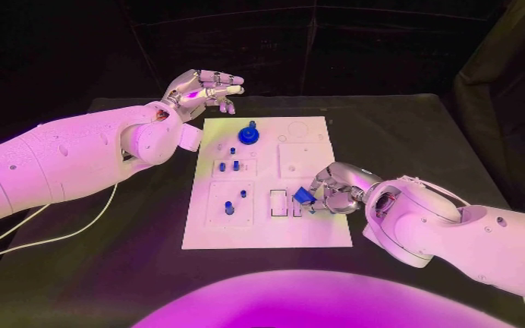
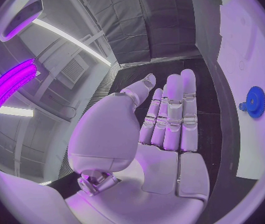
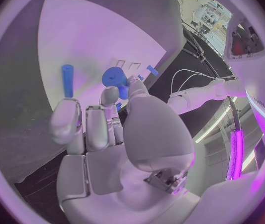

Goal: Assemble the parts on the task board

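The white task board (image 1: 274, 225) lies in the middle of the black table. My right hand (image 1: 337, 186) is well above the board's near right part and pinches a small blue part (image 1: 303, 197) beside two narrow slots (image 1: 279, 203). The right wrist view shows that part (image 3: 115, 77) held between thumb and finger of the right hand (image 3: 107, 134). A blue gear (image 1: 249, 134) stands on the board's far side. Small blue pegs (image 1: 227, 165) sit in the left column, one more (image 1: 229, 208) nearer me. My left hand (image 1: 202, 91) hovers past the board's far left corner, its fingers (image 2: 169, 114) straight and holding nothing.
A blue peg (image 3: 67, 79) shows on the board (image 3: 89, 40) beyond my right fingertips. The blue gear (image 2: 254, 102) appears on the board's edge (image 2: 256, 149) beside my left hand. A white cable (image 1: 66, 229) trails over the table's left side. Bare black table surrounds the board.
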`<state>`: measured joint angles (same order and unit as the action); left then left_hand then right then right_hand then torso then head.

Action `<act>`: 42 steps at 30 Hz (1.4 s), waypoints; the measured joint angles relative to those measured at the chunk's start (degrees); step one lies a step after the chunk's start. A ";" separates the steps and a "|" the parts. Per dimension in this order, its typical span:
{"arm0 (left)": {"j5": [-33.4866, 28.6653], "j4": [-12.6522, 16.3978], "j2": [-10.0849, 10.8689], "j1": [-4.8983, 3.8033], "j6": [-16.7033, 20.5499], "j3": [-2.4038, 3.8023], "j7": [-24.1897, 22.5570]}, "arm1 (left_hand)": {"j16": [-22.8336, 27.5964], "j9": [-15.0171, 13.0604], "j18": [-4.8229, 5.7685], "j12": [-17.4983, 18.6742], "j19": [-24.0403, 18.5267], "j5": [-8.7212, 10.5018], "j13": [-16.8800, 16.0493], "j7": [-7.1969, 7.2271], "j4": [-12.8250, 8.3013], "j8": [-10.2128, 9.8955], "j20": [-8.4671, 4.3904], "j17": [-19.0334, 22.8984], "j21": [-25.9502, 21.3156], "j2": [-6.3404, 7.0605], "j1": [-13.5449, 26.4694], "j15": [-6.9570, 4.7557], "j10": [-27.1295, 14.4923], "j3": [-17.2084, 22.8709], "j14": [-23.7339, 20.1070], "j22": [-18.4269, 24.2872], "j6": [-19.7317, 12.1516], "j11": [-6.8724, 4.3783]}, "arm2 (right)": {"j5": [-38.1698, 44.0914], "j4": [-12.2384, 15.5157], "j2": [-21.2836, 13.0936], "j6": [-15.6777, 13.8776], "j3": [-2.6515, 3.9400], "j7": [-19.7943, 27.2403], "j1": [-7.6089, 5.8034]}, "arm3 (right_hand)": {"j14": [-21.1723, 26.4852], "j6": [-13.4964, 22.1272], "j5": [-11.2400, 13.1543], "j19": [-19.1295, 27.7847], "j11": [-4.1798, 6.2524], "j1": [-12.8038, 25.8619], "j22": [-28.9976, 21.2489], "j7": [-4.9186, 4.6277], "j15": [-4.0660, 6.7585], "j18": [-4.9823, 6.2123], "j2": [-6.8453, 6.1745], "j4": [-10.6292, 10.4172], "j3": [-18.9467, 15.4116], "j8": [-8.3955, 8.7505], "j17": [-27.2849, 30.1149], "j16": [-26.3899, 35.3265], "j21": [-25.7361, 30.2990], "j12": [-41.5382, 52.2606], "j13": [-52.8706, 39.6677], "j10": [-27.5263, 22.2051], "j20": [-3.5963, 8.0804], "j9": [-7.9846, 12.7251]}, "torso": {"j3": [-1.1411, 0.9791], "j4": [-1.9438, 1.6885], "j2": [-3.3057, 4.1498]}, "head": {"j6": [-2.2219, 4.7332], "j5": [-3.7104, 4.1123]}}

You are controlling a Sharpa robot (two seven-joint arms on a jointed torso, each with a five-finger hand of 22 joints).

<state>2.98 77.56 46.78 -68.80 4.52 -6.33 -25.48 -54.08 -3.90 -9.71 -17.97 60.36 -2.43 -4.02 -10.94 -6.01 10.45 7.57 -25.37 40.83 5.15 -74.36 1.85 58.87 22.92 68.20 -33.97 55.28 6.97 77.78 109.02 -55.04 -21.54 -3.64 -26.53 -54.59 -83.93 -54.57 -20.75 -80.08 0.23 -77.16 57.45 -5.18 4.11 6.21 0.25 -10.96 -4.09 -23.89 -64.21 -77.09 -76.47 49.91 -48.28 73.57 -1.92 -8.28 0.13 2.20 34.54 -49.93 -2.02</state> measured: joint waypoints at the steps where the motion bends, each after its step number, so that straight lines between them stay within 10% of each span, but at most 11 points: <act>1: 0.00 0.02 0.00 0.01 -0.02 0.00 0.02 | 0.00 0.00 0.00 0.00 0.00 0.00 0.00 0.00 0.00 0.00 0.00 0.00 0.00 0.00 0.00 0.00 0.00 0.00 0.00 0.00 0.00 0.00 | -0.58 0.08 -0.05 -0.48 0.03 0.38 -0.14 | 0.00 0.00 0.01 0.00 0.02 0.00 0.09 0.00 0.00 0.00 0.00 0.00 0.00 0.00 -0.07 -0.01 0.00 0.00 -0.10 0.02 0.00 0.00 | 0.02 -0.03 0.01 | 0.01 0.01; 17: 0.00 0.53 0.06 0.02 -0.12 -0.01 0.20 | 0.00 0.00 0.00 -0.22 0.00 0.00 0.00 0.00 0.02 0.00 0.00 0.05 0.00 0.00 0.00 0.00 0.00 -0.02 0.00 0.02 0.00 0.00 | -6.20 -1.93 5.13 1.75 0.05 0.13 -0.47 | -0.14 -1.09 -2.59 -0.40 0.39 6.05 1.70 -0.77 0.12 0.00 1.73 -5.01 -2.06 -1.41 -2.65 -1.48 -0.86 -0.78 -0.13 1.91 0.40 -0.02 | 0.05 -0.17 0.27 | -0.08 -0.78; 37: 0.00 0.65 0.05 -0.04 0.06 0.00 0.68 | 0.00 0.00 0.00 -0.22 0.00 0.00 0.00 0.00 0.32 0.00 0.00 0.16 -0.22 0.00 0.00 0.00 -0.21 -0.64 0.00 0.14 0.00 -0.21 | -7.66 -4.92 9.53 3.29 0.12 -6.95 -0.56 | 0.01 -3.53 -0.86 -0.60 1.09 8.37 1.92 1.06 0.44 0.00 2.13 -5.55 -4.12 -2.34 -3.67 -1.76 -0.86 -0.88 -0.86 2.62 0.60 -3.25 | 0.05 -0.14 0.29 | -0.07 -1.05; 39: 0.00 0.65 0.03 -0.04 0.09 0.00 0.72 | 0.00 0.00 0.00 -0.22 0.00 0.00 0.00 -0.15 0.32 0.00 0.00 0.16 -0.22 0.00 0.00 0.00 -0.21 -0.64 0.00 0.20 -0.15 -0.21 | -7.28 -5.10 9.73 3.11 0.10 -7.31 -0.56 | -0.18 -4.49 0.02 -0.60 1.10 9.16 1.92 1.72 0.65 0.00 1.80 -5.50 -4.84 -2.35 -3.71 -1.76 -0.85 -0.89 -0.86 2.62 0.60 -3.25 | 0.04 -0.13 0.26 | -0.07 -0.96; 42: 0.00 0.64 0.04 -0.04 0.13 0.00 0.76 | 0.00 0.00 0.00 -0.22 0.00 0.00 0.00 -0.21 0.32 0.00 0.00 0.16 -0.22 0.00 0.00 0.00 -0.21 -0.64 0.00 0.20 -0.21 -0.21 | -6.61 -5.25 9.98 2.85 0.07 -7.67 -0.54 | -0.11 -5.18 7.47 -0.60 1.11 12.77 1.87 2.24 0.73 0.00 1.02 -5.61 -7.59 -3.04 -3.53 -1.76 -0.85 -1.56 -0.86 2.61 0.60 -3.96 | 0.01 -0.13 0.26 | -0.07 -0.79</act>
<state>2.98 78.21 46.81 -68.84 4.65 -6.33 -24.72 -54.08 -3.90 -9.71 -18.19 60.36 -2.43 -4.02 -11.15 -5.69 10.45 7.57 -25.21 40.61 5.15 -74.36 1.85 58.65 22.29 68.20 -33.78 55.07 6.75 71.17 103.77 -45.07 -18.69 -3.56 -34.21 -55.14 -84.04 -59.75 -13.28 -80.68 1.34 -64.40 59.32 -2.93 4.84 6.21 1.27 -16.57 -11.68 -26.93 -67.74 -78.85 -77.32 48.35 -49.14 76.17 -1.32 -12.24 0.14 2.07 34.80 -50.00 -2.81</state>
